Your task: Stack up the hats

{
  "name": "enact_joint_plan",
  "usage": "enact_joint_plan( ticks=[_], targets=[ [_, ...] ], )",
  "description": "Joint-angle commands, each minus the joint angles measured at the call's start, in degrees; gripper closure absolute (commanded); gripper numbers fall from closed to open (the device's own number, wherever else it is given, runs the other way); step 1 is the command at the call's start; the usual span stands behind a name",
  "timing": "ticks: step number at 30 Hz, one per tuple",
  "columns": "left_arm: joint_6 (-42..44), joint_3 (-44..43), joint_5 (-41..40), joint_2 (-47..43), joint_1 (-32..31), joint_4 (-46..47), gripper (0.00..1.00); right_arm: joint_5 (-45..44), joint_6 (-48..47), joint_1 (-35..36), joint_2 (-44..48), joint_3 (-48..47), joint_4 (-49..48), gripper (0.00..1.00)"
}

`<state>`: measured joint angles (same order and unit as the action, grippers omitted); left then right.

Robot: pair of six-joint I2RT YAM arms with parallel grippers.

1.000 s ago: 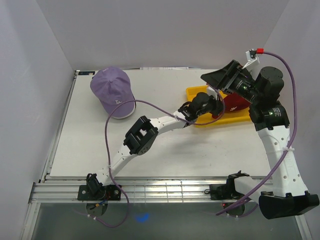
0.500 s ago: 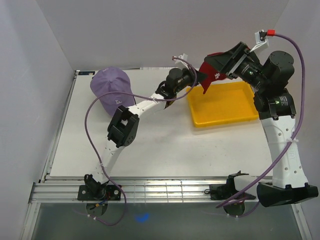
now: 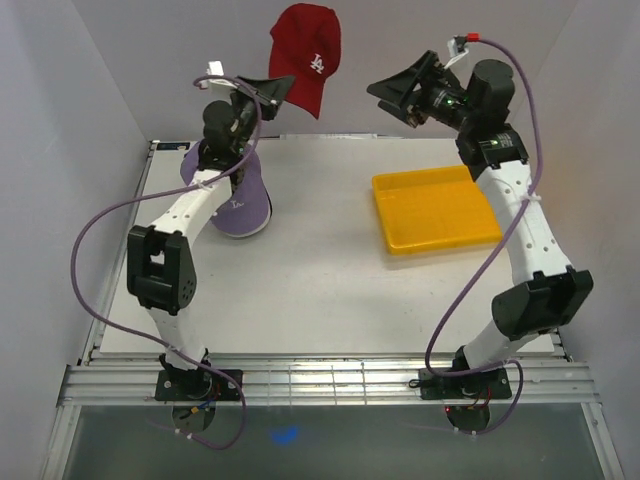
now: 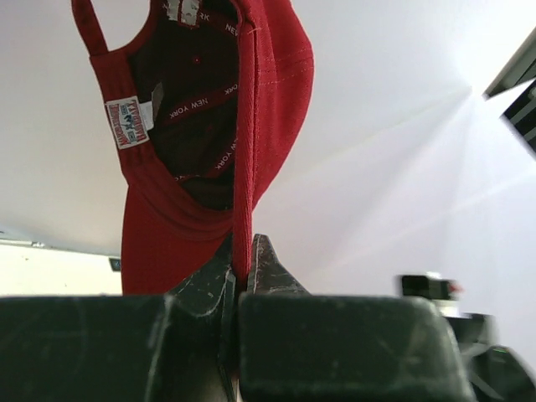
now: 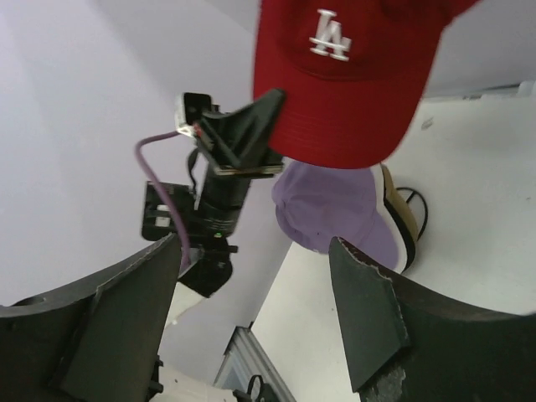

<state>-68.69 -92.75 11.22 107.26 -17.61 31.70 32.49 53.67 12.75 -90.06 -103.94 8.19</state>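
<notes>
My left gripper is raised high over the table's far left and is shut on the edge of the red cap, which hangs in the air; the left wrist view shows the red cap pinched between my fingers. Below it the purple cap sits on the table atop a stack, with white and tan brims showing under it in the right wrist view. My right gripper is open and empty, raised at the far right and facing the red cap. The black cap is hidden.
An empty yellow tray lies on the table at the right. White walls close in the back and both sides. The left arm's purple cable loops over the left side of the table.
The left gripper has carried the red cap from the tray area up and to the far left, above the purple cap. The right gripper has stayed open and swung up and back.
</notes>
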Motion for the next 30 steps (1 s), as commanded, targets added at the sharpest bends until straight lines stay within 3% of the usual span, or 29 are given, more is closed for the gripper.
enact_joint_plan(
  ticks=[1, 6, 9, 15, 30],
  targets=[
    [-7.77, 6.77, 4.33, -10.39, 4.66, 5.37, 1.0, 2.49, 2.66, 4.38, -4.67, -3.2, -5.79, 0.23],
    [-18.55, 20.73, 6.18, -19.53, 12.15, 13.1, 1.0, 2.23, 9.78, 6.49, -6.7, 3.3, -16.78, 0.23],
    [-25.07, 24.71, 7.67, -21.38, 15.49, 19.53, 1.0, 3.45, 13.9, 10.51, -10.65, 1.21, -21.62, 0.23],
    [-27.2, 30.96, 8.38, -25.96, 17.52, 22.61, 1.0, 4.42, 24.43, 17.47, -22.86, -6.54, -31.87, 0.23],
    [-31.77, 41.59, 9.52, -30.53, 19.98, 31.49, 1.0, 2.67, 28.68, 22.49, -27.62, -5.39, -37.46, 0.22]
  ],
)
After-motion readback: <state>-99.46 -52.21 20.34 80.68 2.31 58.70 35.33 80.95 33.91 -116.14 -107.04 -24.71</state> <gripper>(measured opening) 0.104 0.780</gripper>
